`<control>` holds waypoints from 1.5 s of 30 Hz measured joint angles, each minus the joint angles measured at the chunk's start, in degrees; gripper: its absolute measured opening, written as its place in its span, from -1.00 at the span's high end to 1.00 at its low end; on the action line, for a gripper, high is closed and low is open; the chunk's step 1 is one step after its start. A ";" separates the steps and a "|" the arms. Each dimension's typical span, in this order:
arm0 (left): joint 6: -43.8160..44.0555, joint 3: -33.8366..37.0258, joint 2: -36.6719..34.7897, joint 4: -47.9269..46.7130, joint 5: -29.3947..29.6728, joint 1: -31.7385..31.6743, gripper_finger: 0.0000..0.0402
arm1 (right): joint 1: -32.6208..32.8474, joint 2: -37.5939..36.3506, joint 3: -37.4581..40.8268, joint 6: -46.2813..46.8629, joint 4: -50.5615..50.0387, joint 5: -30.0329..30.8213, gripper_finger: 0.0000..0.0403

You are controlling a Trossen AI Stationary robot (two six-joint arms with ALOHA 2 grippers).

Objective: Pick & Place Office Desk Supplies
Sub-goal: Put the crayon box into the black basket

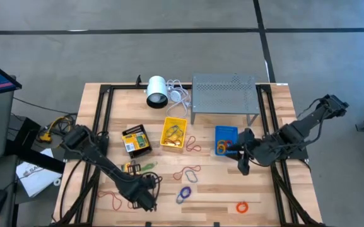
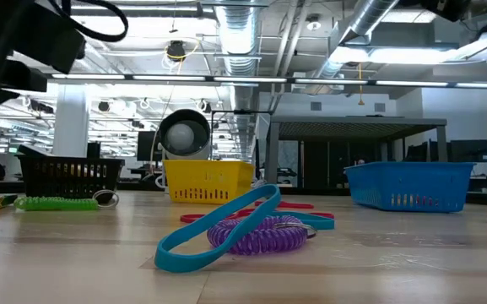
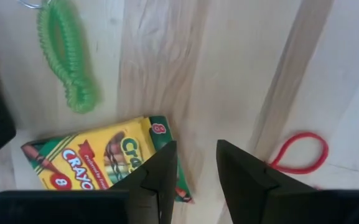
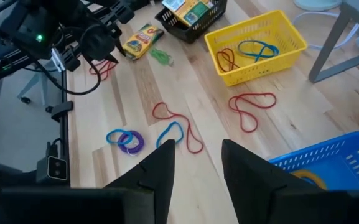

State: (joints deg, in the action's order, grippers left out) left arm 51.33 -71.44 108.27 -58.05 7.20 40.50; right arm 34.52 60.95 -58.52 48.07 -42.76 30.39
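My left gripper (image 1: 145, 197) (image 3: 195, 177) is open above the table near its near edge, its fingers standing over a corner of a yellow-and-green crayon packet (image 3: 101, 162) (image 1: 131, 167) that lies flat. A green coil band (image 3: 67, 62) and a red band (image 3: 300, 152) lie close by. My right gripper (image 1: 241, 162) (image 4: 198, 168) is open beside the blue bin (image 1: 226, 140) (image 4: 335, 165), which holds orange bands. The yellow bin (image 1: 174, 133) (image 4: 254, 43) holds red and blue bands. The black bin (image 1: 136, 140) holds packets. Red, blue and purple bands (image 4: 173, 127) lie loose on the table.
A grey perforated stand (image 1: 224, 94) and a white cylinder (image 1: 157, 91) with its cable sit at the far edge. An orange band (image 1: 241, 206) lies near the near edge. A blue band and a purple coil (image 2: 243, 232) lie close to the low camera. Black rails run along both table sides.
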 joint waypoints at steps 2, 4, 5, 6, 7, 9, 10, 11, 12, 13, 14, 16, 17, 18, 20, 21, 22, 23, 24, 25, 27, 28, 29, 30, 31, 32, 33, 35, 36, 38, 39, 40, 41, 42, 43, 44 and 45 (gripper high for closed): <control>0.00 0.12 0.00 0.01 0.65 0.43 0.47 | 0.45 0.00 0.00 0.14 0.10 0.53 0.37; -0.01 0.25 0.00 -0.12 1.44 0.51 0.47 | 0.80 0.00 0.00 0.18 0.56 1.06 0.37; -0.02 0.26 0.00 -0.16 1.60 0.55 0.47 | 0.81 0.00 0.00 0.17 1.03 1.05 0.37; -0.06 0.26 0.00 -0.12 1.66 0.55 0.47 | 0.81 0.00 0.00 0.16 1.58 1.08 0.37; -0.19 0.26 0.00 -0.15 1.83 0.55 0.47 | 0.81 0.00 0.00 0.15 1.95 1.09 0.37; -0.29 0.24 0.24 -0.22 2.04 0.55 0.47 | 0.79 0.00 0.00 0.13 2.03 1.09 0.37; -0.31 0.30 0.38 -0.25 2.06 0.63 0.47 | 0.79 0.00 0.00 0.05 2.05 1.09 0.37; -0.31 0.54 0.39 -0.17 2.06 0.79 0.47 | 0.79 0.00 0.00 -0.04 2.03 1.09 0.37; -0.30 0.99 0.39 0.11 2.04 0.84 0.47 | 0.79 0.00 0.00 -0.02 2.04 1.09 0.37; -0.26 1.56 0.38 0.51 1.98 0.84 0.47 | 0.79 0.00 0.00 -0.04 2.05 1.09 0.37; -0.14 2.12 0.42 0.50 1.89 0.86 0.47 | 0.79 0.00 0.00 -0.04 2.04 1.09 0.37; -0.07 2.76 0.42 0.18 1.84 1.08 0.47 | 0.79 0.00 0.00 -0.04 2.05 1.11 0.37; -0.07 2.91 0.42 0.35 1.73 1.10 0.47 | 0.79 0.00 0.00 -0.04 2.05 1.11 0.37; -0.07 3.01 0.42 0.43 1.62 1.14 0.47 | 0.79 0.00 0.00 -0.04 2.05 1.11 0.37; -0.07 3.02 0.42 0.45 1.58 1.14 0.47 | 0.79 0.00 0.00 -0.06 2.05 1.10 0.37; -0.07 3.02 0.42 0.43 1.59 1.14 0.47 | 0.79 0.00 0.00 -0.09 2.04 1.10 0.37; -0.13 3.02 0.42 0.43 1.72 1.14 0.47 | 0.79 0.00 0.00 -0.11 2.05 1.10 0.37; -0.30 3.02 0.42 0.45 2.10 1.14 0.47 | 0.79 0.00 0.00 -0.16 2.05 1.11 0.37; -0.33 3.04 0.42 0.45 2.57 1.14 0.47 | 0.79 0.00 0.00 -0.22 2.05 1.11 0.37; -0.34 3.26 0.42 0.62 2.94 1.14 0.47 | 0.79 0.00 0.00 -0.21 2.05 1.11 0.37; -0.35 4.23 0.42 1.25 2.95 1.13 0.47 | 0.79 0.00 0.00 -0.20 2.05 1.11 0.37; -0.35 4.94 0.44 1.95 2.88 1.12 0.47 | 0.79 0.00 0.00 -0.20 2.05 1.09 0.37; -0.35 5.57 0.43 2.72 2.59 1.12 0.47 | 0.80 0.00 0.00 -0.20 2.05 1.09 0.37; -0.27 6.10 0.27 3.34 2.24 1.12 0.47 | 0.89 0.00 0.00 -0.20 2.05 1.09 0.37; -0.09 6.49 0.15 3.62 2.17 1.12 0.47 | 1.15 0.00 0.00 -0.20 2.05 1.11 0.37; -0.07 6.61 0.13 3.60 2.07 1.12 0.47 | 1.24 0.00 0.00 -0.22 2.05 1.11 0.37; -0.07 6.73 0.13 3.58 2.02 1.12 0.47 | 1.46 0.00 0.00 -0.27 2.05 1.11 0.37; -0.07 6.79 0.15 3.55 2.13 1.12 0.47 | 1.80 0.00 0.00 -0.45 2.05 1.11 0.37; -0.07 6.80 0.16 3.55 2.23 1.12 0.47 | 1.93 0.00 0.00 -0.46 2.07 1.11 0.37; -0.07 6.81 0.22 3.51 2.41 1.12 0.48 | 2.25 0.00 0.00 -0.48 2.09 1.16 0.37; -0.07 6.82 0.22 3.51 2.45 1.12 0.49 | 2.29 0.00 0.00 -0.48 2.09 1.16 0.37; -0.07 6.84 0.24 3.51 2.45 1.12 0.50 | 2.34 0.00 0.00 -0.48 2.09 1.16 0.37; -0.05 6.84 0.24 3.51 2.41 1.12 0.53 | 2.32 0.00 0.00 -0.48 2.11 1.16 0.37; -0.05 6.84 0.26 3.51 2.36 1.12 0.58 | 2.34 0.00 0.00 -0.48 2.09 1.16 0.37; -0.04 6.84 0.31 3.57 2.32 1.12 0.64 | 2.34 0.00 0.00 -0.50 2.10 1.16 0.37; -0.04 6.86 0.33 3.70 2.16 1.12 0.71 | 2.32 0.00 0.00 -0.50 2.09 1.16 0.37; -0.07 6.86 0.35 4.02 1.77 1.12 0.80 | 2.32 0.00 0.00 -0.51 2.09 1.16 0.37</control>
State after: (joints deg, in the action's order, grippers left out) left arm 51.26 -64.58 108.61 -54.04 8.97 41.63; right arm 36.84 60.95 -58.52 47.56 -40.66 31.55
